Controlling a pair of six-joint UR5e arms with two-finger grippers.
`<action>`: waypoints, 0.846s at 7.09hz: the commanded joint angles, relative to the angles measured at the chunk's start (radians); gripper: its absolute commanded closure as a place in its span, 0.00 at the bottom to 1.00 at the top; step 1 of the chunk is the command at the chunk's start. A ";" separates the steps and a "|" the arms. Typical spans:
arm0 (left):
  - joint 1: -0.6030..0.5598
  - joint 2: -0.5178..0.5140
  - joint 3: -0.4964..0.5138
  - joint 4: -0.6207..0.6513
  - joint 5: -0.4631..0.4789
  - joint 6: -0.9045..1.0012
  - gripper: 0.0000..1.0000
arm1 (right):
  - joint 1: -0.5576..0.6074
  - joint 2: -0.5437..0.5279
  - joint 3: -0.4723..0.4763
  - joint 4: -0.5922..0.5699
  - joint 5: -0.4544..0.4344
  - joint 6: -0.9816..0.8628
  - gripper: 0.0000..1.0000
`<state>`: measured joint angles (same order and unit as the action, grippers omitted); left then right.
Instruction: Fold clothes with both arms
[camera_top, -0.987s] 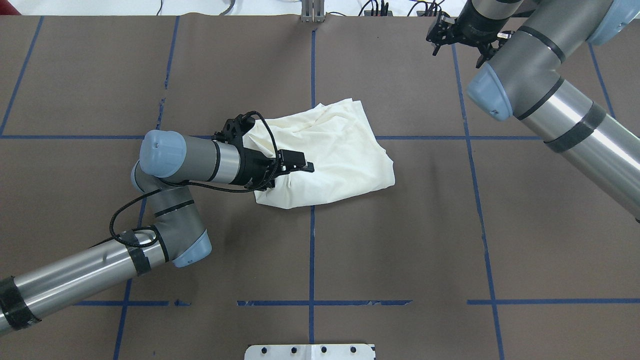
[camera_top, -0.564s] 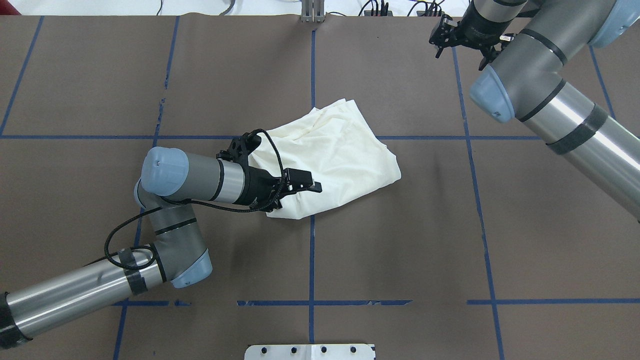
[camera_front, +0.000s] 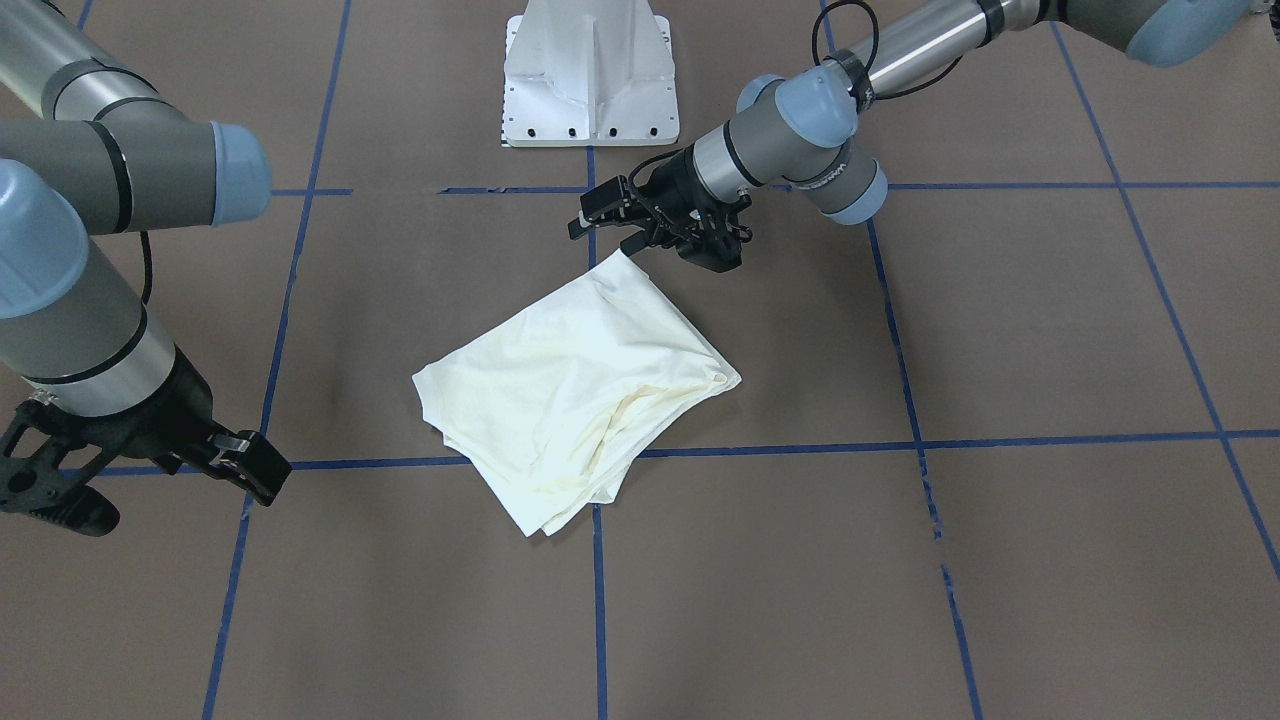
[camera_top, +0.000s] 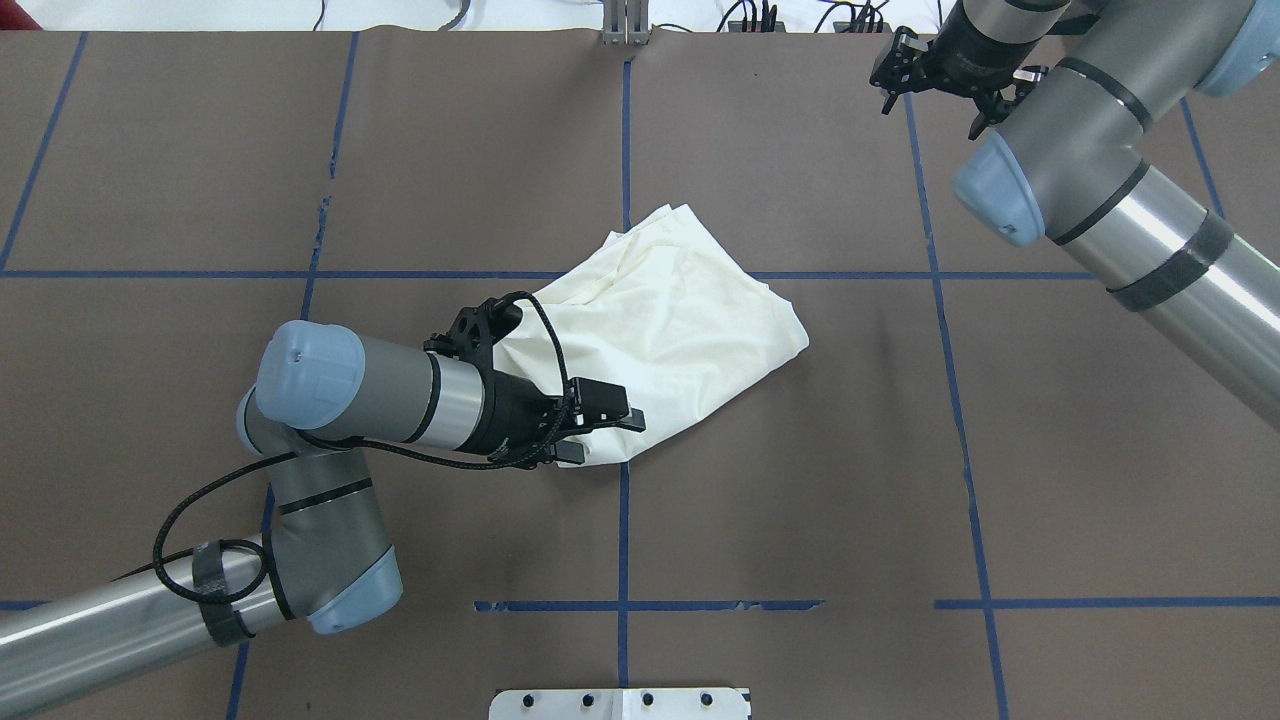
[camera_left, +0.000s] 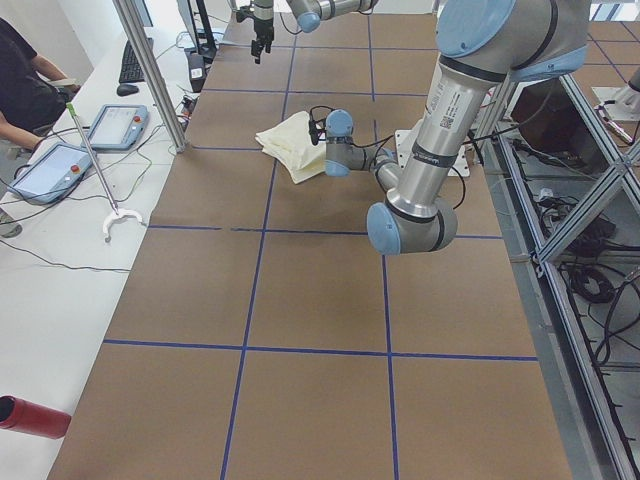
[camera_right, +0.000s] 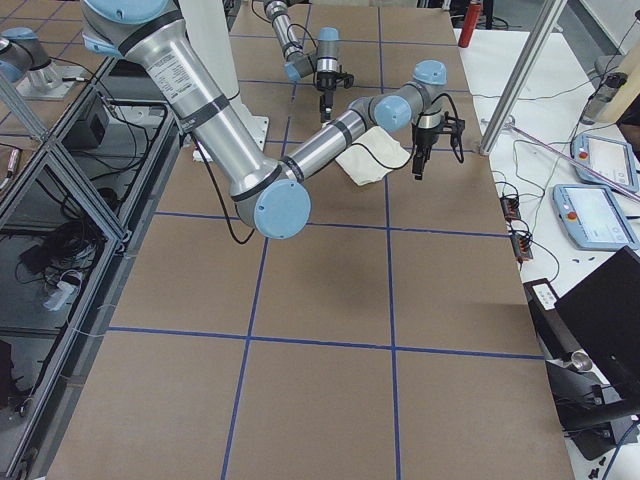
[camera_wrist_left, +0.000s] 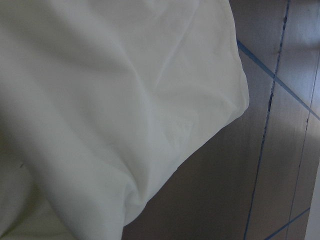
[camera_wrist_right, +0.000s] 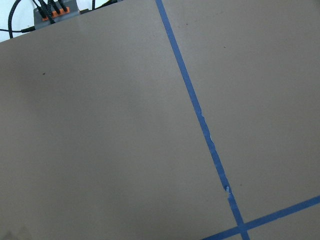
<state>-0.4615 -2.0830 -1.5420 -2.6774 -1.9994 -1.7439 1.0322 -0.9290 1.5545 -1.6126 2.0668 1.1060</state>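
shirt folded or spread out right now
Folded: the cream shirt lies as a compact layered bundle, no sleeves spread out, with stacked edges showing at one corner.

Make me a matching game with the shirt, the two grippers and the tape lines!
Things:
1. shirt
2. left gripper
3. right gripper
4. tape lines

Descriptions:
A. blue
B. open, away from the shirt
C. cream, folded over
D. open, above a shirt corner

Pairs: 1-C, 2-D, 3-B, 4-A

Folded cream T-shirt (camera_top: 690, 310), plain side up, mid-table
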 joint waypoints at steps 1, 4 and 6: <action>-0.079 0.072 -0.139 0.168 -0.047 0.167 0.00 | 0.019 -0.039 0.032 0.005 0.003 -0.075 0.00; -0.306 0.101 -0.274 0.533 -0.055 0.575 0.00 | 0.101 -0.144 0.085 -0.001 0.004 -0.298 0.00; -0.528 0.109 -0.322 0.826 -0.048 1.002 0.00 | 0.211 -0.256 0.116 -0.001 0.091 -0.499 0.00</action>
<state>-0.8611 -1.9812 -1.8399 -2.0122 -2.0509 -0.9926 1.1772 -1.1204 1.6538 -1.6130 2.1130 0.7296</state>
